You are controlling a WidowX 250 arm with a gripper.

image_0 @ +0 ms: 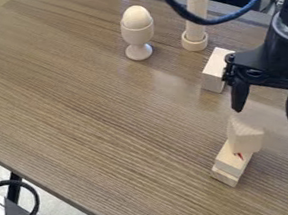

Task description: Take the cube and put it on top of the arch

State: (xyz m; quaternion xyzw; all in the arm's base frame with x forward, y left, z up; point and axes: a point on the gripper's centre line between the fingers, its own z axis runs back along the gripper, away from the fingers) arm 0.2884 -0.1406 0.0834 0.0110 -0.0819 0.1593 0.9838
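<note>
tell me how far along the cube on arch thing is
Done: an upper block seems to rest on lower wooden pieces, though whether they're cube and arch is unclear. In hand: nothing; the gripper is open. Left: if the farther block is the cube, likely its pickup and placement.

wooden table (70, 89) | egg (137, 17) in eggcup (137, 35) | upright rod (197, 5) in ring (195, 42)

Even, fairly bright light, with soft pale glare on the wooden table (95, 121).

brown table (93, 111) under egg cup (138, 35), footed cylinder (196, 19), pale block (215, 72), block stack (233, 156)
</note>
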